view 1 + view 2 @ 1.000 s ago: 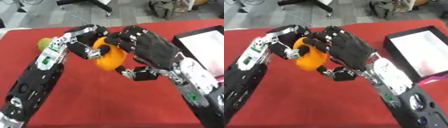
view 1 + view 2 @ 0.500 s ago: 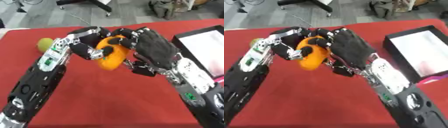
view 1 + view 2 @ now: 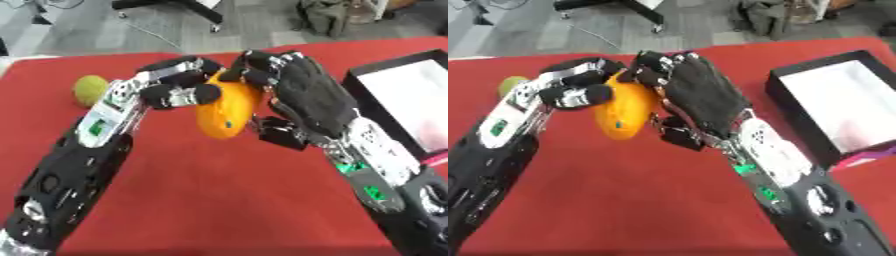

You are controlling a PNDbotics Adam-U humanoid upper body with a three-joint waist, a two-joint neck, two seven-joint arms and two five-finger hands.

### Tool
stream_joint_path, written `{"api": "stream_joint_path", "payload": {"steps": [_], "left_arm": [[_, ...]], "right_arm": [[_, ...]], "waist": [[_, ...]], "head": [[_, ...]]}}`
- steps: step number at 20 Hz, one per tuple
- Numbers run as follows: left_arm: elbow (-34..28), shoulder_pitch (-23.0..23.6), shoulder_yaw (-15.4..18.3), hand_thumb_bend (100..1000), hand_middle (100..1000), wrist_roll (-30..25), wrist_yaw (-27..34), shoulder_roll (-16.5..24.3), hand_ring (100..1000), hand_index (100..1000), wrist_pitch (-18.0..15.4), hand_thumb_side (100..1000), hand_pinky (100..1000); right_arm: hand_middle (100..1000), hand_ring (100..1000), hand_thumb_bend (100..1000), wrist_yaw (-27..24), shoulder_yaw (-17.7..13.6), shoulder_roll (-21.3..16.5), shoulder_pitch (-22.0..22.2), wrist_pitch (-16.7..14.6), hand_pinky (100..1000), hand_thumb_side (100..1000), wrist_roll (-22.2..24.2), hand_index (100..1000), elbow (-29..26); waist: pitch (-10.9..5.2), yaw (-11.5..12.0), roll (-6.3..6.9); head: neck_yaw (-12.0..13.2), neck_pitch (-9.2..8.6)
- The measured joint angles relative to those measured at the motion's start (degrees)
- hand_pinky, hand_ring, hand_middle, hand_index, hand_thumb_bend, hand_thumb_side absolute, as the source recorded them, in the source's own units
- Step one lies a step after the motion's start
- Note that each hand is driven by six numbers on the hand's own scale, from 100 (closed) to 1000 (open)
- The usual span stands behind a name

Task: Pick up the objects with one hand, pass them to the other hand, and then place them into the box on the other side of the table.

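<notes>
A green ball [image 3: 88,90] lies on the red table [image 3: 201,200], left of the orange fruit [image 3: 226,111]. The left hand [image 3: 175,85] has its fingers curled over the fruit's left side. The fruit is held above the table between both hands. The right hand [image 3: 302,97] wraps fingers and thumb round its right side. The box [image 3: 846,107] sits well to the fruit's right.

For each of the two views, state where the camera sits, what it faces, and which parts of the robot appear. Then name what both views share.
Left eye view: in the head, looking down at the red table; both arms, left robot hand and right robot hand on the orange.
Right eye view: beside it, same downward aim; shows more of the box.
Shared: both robot hands, orange, green ball, box.
</notes>
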Motion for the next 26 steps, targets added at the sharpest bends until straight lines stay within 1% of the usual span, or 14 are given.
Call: {"api": "stream_joint_path", "payload": {"steps": [2,4,9,12,16,19,20,22,24,25,26], "left_arm": [[-0.2,0.5,0.7,468,480,0.0,0.4,0.0,477,684,0.3,695,669],[-0.9,0.8,1.9,476,481,-0.1,1.3,0.0,478,685,0.7,713,668],[-1.7,1.2,4.9,461,474,-0.1,2.0,-0.1,472,675,1.7,724,659],[-0.3,1.3,7.6,441,472,-0.1,1.4,-0.1,471,671,2.1,717,654],[3.4,1.2,11.8,401,471,-0.1,-1.0,-0.1,470,668,2.2,718,652],[8.0,-0.1,14.5,377,473,0.3,-5.0,0.0,472,671,1.6,714,651],[9.6,-0.6,15.3,376,473,0.7,-6.7,0.0,472,671,0.9,712,651],[12.8,-1.1,16.7,336,474,2.0,-10.5,0.3,473,672,-0.7,687,650],[15.7,-1.2,18.2,316,478,4.0,-14.8,1.2,476,676,-2.7,664,651],[17.1,-1.2,19.0,316,478,5.2,-17.1,1.7,476,676,-3.9,664,651],[18.4,-1.2,19.7,312,489,6.4,-19.3,2.3,490,683,-5.2,648,657]], "right_arm": [[308,227,100,-0.2,-0.1,0.0,0.0,0.0,287,100,-0.3,256,0.1],[315,232,100,-0.2,-0.3,-0.2,0.3,0.0,292,100,-0.4,249,0.7],[322,244,100,-0.2,-0.2,-0.3,0.5,-0.6,307,100,-0.8,230,1.1],[321,249,100,-0.2,-0.3,-0.7,0.5,-0.9,313,100,-1.5,221,0.3],[311,242,100,-0.2,-1.2,-1.4,0.6,-0.1,303,100,-2.8,216,-1.1],[305,240,100,-1.4,-2.7,-2.0,0.6,1.4,294,100,-4.1,221,-3.1],[305,240,100,-2.2,-3.4,-2.3,0.7,2.1,293,100,-4.5,221,-3.9],[301,234,100,-4.1,-5.0,-3.1,1.0,3.8,280,100,-5.3,235,-5.2],[292,222,100,-6.3,-6.9,-4.3,1.6,6.2,256,100,-6.4,263,-6.0],[292,222,100,-7.6,-8.0,-5.1,2.0,7.7,256,100,-7.1,263,-6.0],[278,203,100,-9.0,-9.1,-5.9,2.5,9.3,221,100,-8.1,316,-5.7]], "waist": [[0.03,0.0,-0.01],[0.03,0.1,-0.03],[0.05,0.3,-0.05],[0.05,0.3,-0.06],[0.05,0.3,-0.12],[0.04,0.1,-0.19],[0.03,-0.1,-0.21],[0.03,-0.3,-0.28],[0.02,-0.5,-0.35],[0.02,-0.6,-0.36],[0.02,-0.7,-0.35]], "head": [[-0.1,0.0],[-0.3,0.0],[-0.8,0.0],[-1.2,0.0],[-2.2,0.0],[-3.3,0.0],[-3.6,0.0],[-4.1,0.0],[-4.7,0.0],[-5.0,0.0],[-5.4,0.0]]}}
